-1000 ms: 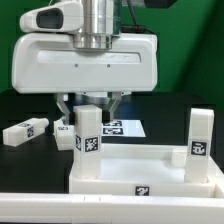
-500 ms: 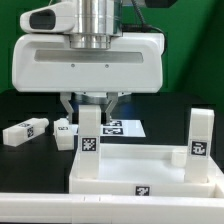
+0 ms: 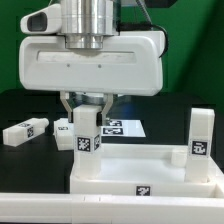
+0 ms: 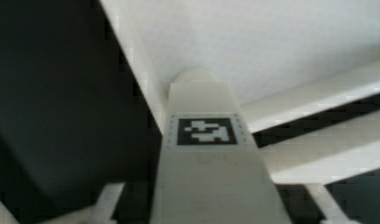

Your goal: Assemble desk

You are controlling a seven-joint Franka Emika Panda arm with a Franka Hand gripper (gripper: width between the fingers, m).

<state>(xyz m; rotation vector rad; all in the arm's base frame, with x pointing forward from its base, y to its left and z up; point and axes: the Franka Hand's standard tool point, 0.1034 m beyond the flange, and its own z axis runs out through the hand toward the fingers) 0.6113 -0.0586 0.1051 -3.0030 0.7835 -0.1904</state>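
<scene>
The two-finger gripper [image 3: 87,108] straddles the top of a white plastic block leg [image 3: 87,142], which stands at the corner of the white rimmed tray-like tabletop [image 3: 150,172] on the exterior view's left. The pads pinch it. A second white leg [image 3: 199,136] stands at the opposite corner.

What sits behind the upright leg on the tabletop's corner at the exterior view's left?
Behind the upright leg: the marker board and a white tagged block, each partly covered by it. Whatever sits directly behind the leg cannot be seen.
</scene>
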